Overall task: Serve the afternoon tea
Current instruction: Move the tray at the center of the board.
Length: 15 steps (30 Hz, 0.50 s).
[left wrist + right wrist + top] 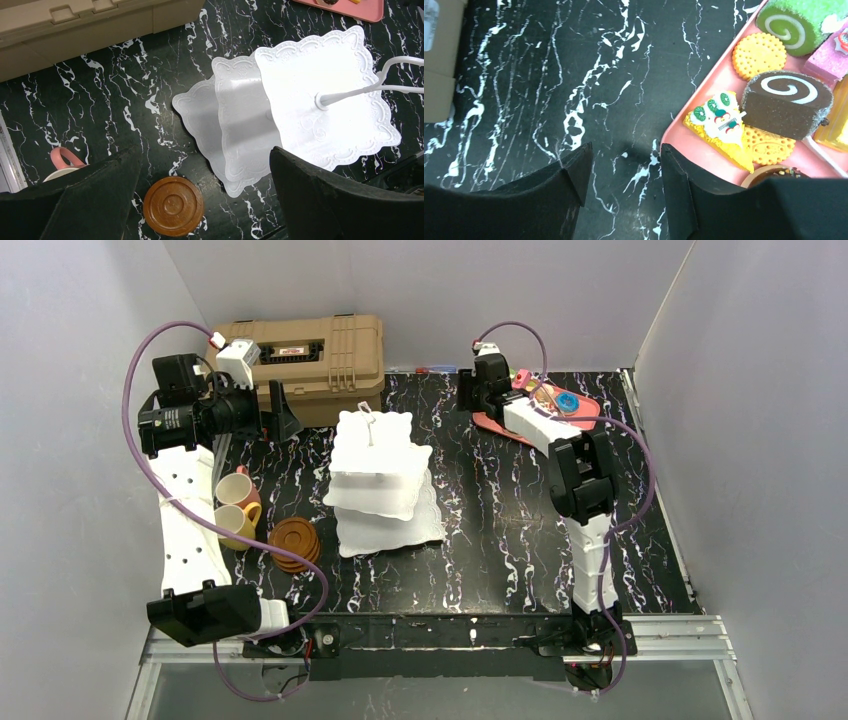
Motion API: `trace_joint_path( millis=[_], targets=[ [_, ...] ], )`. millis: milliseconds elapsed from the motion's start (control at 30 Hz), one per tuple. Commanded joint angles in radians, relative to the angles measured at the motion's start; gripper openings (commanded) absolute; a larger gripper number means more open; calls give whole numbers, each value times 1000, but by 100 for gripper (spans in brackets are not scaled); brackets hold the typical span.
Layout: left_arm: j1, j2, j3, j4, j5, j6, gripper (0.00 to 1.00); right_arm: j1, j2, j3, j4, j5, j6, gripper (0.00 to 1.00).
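Left gripper (204, 156) first, right at the lens: its two black fingers stand wide apart with nothing between them, hovering over the black marbled worktop (500, 530). Just past them sits the three-tier stand (320, 95), out in the middle of the worktop in front of the tan case (320, 355). It is all white, with square plates stepping down in size towards the top, scalloped edges and embossed scrollwork, and a wire loop (395, 75) rising from the centre post.

That embossing only shows from the left wrist. The top view gives the layout instead: a pink cup (236, 486) and a yellow cup (235, 520) sit side by side at the left, and a stack of brown saucers (294, 543) lies between them and the stand.

Over to the right gripper (625, 150): jaws apart, gripping nothing, poised just beside the near edge of the pink tray (704, 145) at the far right of the worktop. From above the arm covers most of that tray, but the right wrist view lays the pastries out in detail. There is a green swirl roll (794, 22), a brown swirl roll (786, 102), a round biscuit (759, 48) and a yellow wedge (719, 125) topped with kiwi slices, packed close together.
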Motion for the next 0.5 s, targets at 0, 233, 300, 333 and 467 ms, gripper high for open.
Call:
trace_joint_path(
  millis=[0, 233, 300, 333, 467],
  targets=[
    [5, 0, -10, 6, 15, 14, 98, -25, 66, 39, -24, -1, -1, 61],
    [6, 6, -5, 11, 7, 16, 98, -30, 106, 28, -20, 0, 6, 60],
    [5, 7, -2, 10, 6, 18, 98, -32, 116, 29, -22, 2, 6, 60],
    [5, 8, -2, 10, 5, 18, 98, -34, 119, 30, -23, 2, 6, 60],
    [4, 9, -2, 11, 0, 25, 98, -34, 127, 27, -31, -6, 10, 59]
  ],
)
